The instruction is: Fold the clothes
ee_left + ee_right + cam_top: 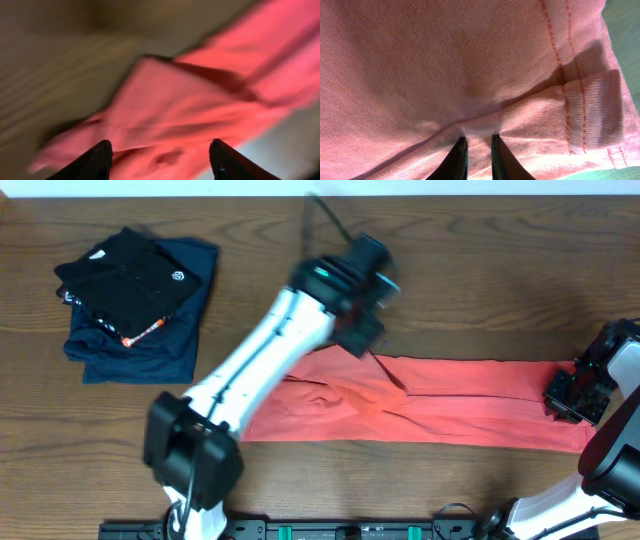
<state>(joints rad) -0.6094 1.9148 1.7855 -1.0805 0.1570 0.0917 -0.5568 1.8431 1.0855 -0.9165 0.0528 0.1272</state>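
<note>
We see a brown wooden table (pixel 480 280) with dark lines in the wood. A pile of dark folded clothes (pixel 135 300) lies on the table's far left part. A black bar (pixel 300 531) runs along its near edge.

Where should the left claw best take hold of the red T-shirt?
Its free left end, from above at the robot's left. The red T-shirt lies flat as a long strip; the right claw rests part open on its right end, and the left claw is open.

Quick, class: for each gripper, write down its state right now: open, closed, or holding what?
Left gripper: jaws open, holding nothing, above the T-shirt.
Right gripper: jaws part open on the T-shirt, holding nothing.
</note>
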